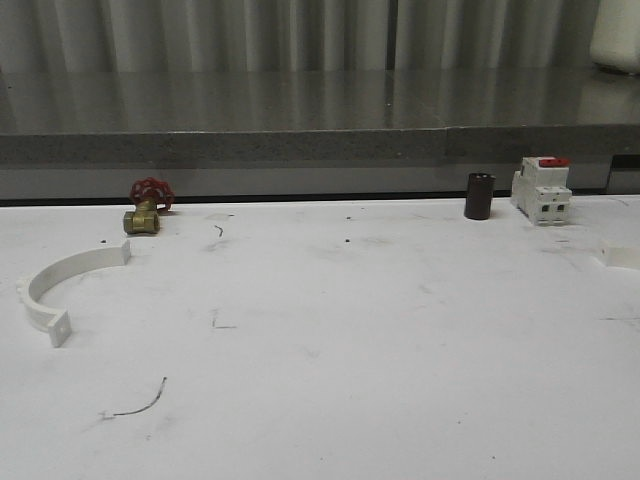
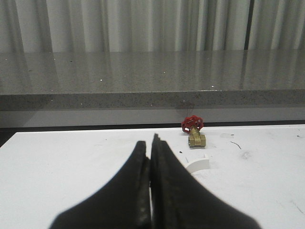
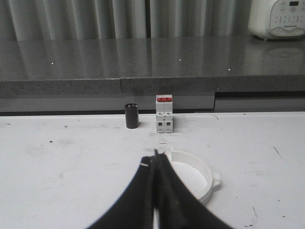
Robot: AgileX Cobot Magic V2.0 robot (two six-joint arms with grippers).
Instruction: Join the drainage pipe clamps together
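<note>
A workshop-like test bench: scuffed white table [image 1: 330, 330], grey stone counter [image 1: 300, 115] at 12 o'clock, brass valve [image 1: 146, 210] and breaker [image 1: 541, 188].

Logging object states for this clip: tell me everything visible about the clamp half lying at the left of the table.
The left clamp half is a white, plastic-looking semicircular band lying flat on the white table, its open side facing right. Each end carries a small flat tab; the near tab shows a small hole, and the far tab sits close to the brass valve with the red handwheel without touching it. Nothing rests on it and no gripper touches it. In the left wrist view one tab peeks out beside the shut left gripper.
</note>
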